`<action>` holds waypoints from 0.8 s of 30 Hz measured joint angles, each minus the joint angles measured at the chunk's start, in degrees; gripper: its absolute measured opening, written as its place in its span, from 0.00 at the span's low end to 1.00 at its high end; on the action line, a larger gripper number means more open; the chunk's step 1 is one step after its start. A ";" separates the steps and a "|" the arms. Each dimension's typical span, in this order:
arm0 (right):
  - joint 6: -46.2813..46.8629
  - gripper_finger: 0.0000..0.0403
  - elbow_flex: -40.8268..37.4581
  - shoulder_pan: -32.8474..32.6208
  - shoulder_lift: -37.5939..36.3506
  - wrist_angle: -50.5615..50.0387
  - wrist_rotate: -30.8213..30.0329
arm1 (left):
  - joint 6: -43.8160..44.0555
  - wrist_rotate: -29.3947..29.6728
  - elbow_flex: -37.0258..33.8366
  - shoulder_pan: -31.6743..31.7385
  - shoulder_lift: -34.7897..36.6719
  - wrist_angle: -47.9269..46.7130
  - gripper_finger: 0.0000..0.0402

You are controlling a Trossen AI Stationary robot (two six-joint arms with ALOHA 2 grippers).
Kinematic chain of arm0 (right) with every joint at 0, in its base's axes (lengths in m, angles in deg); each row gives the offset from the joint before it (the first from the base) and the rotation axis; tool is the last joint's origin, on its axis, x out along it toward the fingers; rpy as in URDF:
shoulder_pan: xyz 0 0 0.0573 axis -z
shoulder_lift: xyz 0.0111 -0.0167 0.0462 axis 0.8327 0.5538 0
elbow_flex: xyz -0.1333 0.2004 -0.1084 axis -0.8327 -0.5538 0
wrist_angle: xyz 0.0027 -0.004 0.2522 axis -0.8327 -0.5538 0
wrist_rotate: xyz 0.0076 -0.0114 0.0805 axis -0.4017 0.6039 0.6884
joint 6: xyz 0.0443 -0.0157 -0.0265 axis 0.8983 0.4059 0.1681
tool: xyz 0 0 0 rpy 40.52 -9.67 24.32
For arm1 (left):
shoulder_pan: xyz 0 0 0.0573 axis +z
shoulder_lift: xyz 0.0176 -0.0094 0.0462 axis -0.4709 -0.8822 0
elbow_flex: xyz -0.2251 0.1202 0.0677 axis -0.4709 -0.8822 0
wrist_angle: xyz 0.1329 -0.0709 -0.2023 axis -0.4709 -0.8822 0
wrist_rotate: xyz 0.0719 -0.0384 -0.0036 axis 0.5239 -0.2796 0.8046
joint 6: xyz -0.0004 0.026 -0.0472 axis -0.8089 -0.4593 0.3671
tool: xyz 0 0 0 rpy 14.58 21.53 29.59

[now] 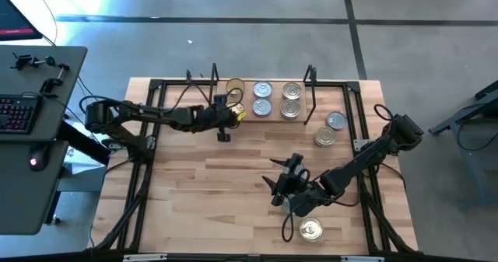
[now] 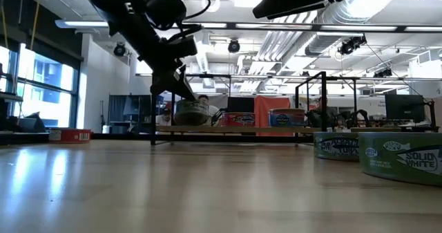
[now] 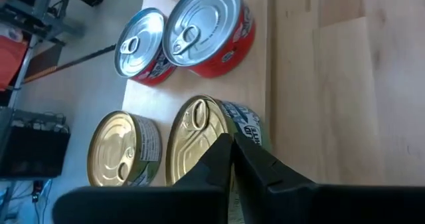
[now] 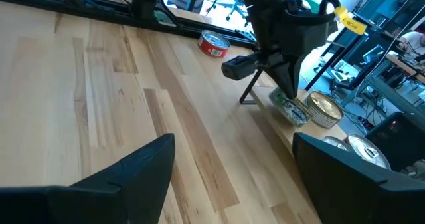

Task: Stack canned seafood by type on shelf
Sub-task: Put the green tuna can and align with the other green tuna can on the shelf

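Note:
The shelf stands at the table's far edge. It carries a gold-lidded tin and several silver-lidded tins, two of them red-walled. My left gripper is over the shelf's left end, shut on a second gold-lidded tin with a green label, which sits next to the first gold tin. My right gripper hangs open over the table's near right part, with a lone tin nearer the edge. My left gripper pinches the gold-lidded tin at its rim on the side away from the other gold tin, one finger on the lid and one on the labelled wall. The fingers come from above, slanting down. The tin hangs tilted below them, just above the shelf board.
Two green-labelled tins stand on the table right of the shelf. The shelf's black upright rods rise at both ends. A black frame runs around the tabletop. Bare wood lies between the two grippers.

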 joint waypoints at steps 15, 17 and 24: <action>0.04 0.73 0.00 0.00 0.00 -0.02 0.00 | 3.23 1.52 0.11 -2.07 2.81 1.69 0.22; 0.11 0.73 0.00 0.00 0.00 -0.11 -0.02 | 6.81 -2.38 0.11 -3.13 3.62 -0.56 0.21; 1.63 0.73 0.00 0.71 0.00 -0.17 0.12 | 13.29 -14.45 0.11 -3.74 -0.02 -2.98 0.12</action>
